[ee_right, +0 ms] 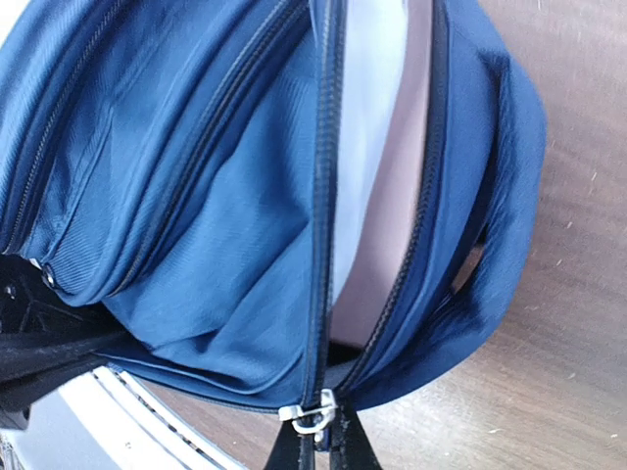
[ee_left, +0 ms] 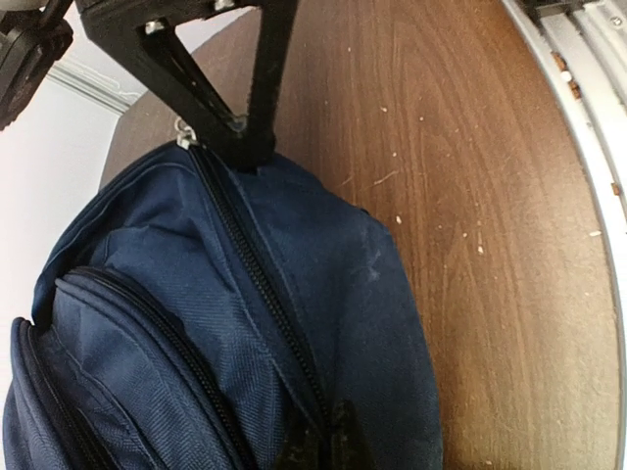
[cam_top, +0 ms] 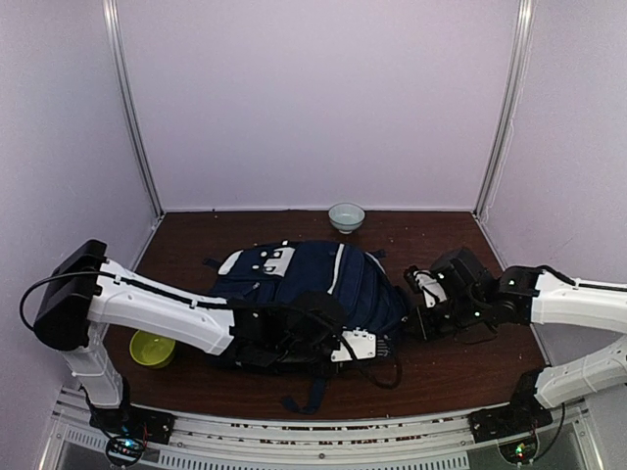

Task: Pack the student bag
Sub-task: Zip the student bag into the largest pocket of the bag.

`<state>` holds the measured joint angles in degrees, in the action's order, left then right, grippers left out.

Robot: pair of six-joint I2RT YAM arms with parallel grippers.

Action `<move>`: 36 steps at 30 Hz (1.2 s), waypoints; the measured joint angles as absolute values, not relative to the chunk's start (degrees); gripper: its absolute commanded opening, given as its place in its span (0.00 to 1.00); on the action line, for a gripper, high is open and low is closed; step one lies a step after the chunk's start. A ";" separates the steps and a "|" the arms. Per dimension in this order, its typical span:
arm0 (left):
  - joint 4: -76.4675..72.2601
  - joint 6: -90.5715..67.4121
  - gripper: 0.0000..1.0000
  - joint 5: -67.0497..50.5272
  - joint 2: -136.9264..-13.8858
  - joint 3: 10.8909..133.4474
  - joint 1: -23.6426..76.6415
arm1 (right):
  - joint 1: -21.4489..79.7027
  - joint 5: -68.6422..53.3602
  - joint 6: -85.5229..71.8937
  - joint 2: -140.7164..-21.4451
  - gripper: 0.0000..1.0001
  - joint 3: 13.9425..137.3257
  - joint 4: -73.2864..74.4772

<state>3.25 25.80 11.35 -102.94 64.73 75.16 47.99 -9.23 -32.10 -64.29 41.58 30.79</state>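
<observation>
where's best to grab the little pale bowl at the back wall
Pinch the rim of the small pale round bowl, coming straight down from above. It stands upright, mouth up, apart from the navy striped fabric backpack, so its thin wall is probably the only edge to pinch.

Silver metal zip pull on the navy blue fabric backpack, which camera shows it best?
Right wrist: the silver metal zip pull hangs close up, beside the right gripper on the navy blue fabric backpack. Left wrist shows a silver zip pull by its gripper, possibly it; top view cannot resolve it.
</observation>
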 measured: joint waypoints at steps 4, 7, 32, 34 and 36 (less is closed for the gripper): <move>2.68 25.58 0.00 9.74 -98.52 61.08 75.05 | 46.96 -9.69 -28.77 -64.55 0.00 44.91 34.50; 2.68 25.34 0.00 8.84 -95.42 57.98 75.05 | 45.47 -10.59 -26.02 -66.89 0.00 47.70 37.08; 4.34 23.03 0.45 8.62 -81.62 44.47 74.56 | 31.81 -26.79 -11.29 -88.38 0.00 58.19 36.64; 6.55 22.26 0.66 8.62 -78.98 42.50 74.56 | 32.47 -25.98 -12.60 -87.74 0.00 55.81 33.87; 8.29 20.38 0.75 8.71 -75.99 39.77 74.59 | 33.28 -25.19 -14.68 -87.29 0.00 52.75 30.30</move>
